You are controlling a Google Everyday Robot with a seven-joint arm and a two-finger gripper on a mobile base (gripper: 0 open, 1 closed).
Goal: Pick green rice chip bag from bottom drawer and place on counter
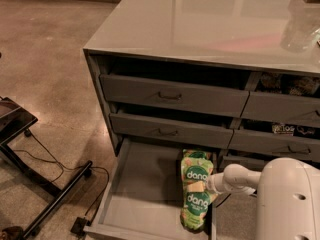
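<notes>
Grey drawer cabinet [98, 91] on brown concrete floor [45, 59]. Bottom drawer [140, 184] pulled out beneath pincer [200, 186]. Green rice chip bag [196, 206] lies just nearer than pincer, top edge at it. Second dang pouch [196, 166] just beyond, overlapping. Pincer open or closed: cannot tell. Likely best: take one pouch only, lift straight up clear of drawer fronts [170, 96], then to counter [200, 19], well above.

The grey bottom drawer [145, 184] holds, at its right wall, a rear green rice chip bag [196, 167] and a front green rice chip bag [196, 209]. Both are light green with dark-green round logos, white "dang" lettering and peach patches. The white arm's hand [204, 185] is there too.
</notes>
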